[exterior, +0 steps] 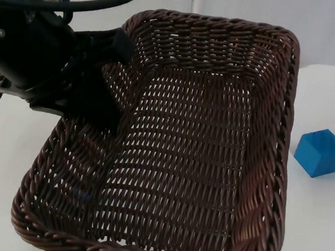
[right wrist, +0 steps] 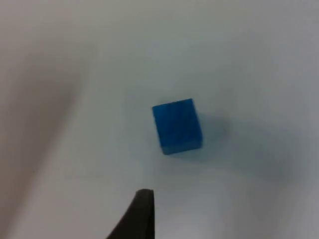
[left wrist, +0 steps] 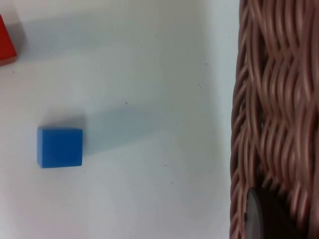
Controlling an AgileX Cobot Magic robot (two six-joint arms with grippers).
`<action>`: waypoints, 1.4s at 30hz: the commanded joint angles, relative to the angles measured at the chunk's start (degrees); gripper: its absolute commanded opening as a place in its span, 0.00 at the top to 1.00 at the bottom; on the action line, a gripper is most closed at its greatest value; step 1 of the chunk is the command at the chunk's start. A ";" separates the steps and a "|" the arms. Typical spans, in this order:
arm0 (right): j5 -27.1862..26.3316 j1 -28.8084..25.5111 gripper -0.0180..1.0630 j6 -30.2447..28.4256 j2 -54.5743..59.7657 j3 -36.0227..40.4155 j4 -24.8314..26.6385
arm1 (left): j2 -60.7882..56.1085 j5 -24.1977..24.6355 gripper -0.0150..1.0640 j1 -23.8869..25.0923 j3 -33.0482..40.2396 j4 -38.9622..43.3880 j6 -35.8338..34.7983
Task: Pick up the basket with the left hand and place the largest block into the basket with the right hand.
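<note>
Top view shows me the left gripper [exterior: 103, 77] clamped on the wicker basket [exterior: 224, 41] rim, blue block [exterior: 320, 153] on the desk [exterior: 318, 231] right of it; right gripper's state I cannot tell.

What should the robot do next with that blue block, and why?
Probably lower the right gripper onto the blue block. The left gripper grips the basket at its rim, the basket has no block in it, and the block sits on the table beside it.

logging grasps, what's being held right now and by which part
The left gripper holds the basket by its side rim; the right gripper holds nothing, the blue block sits on the table.
</note>
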 commanded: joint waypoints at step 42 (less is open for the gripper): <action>-18.61 14.22 0.16 17.11 42.41 -12.17 -21.13 | -0.82 -0.32 0.99 0.00 0.06 -0.25 -0.12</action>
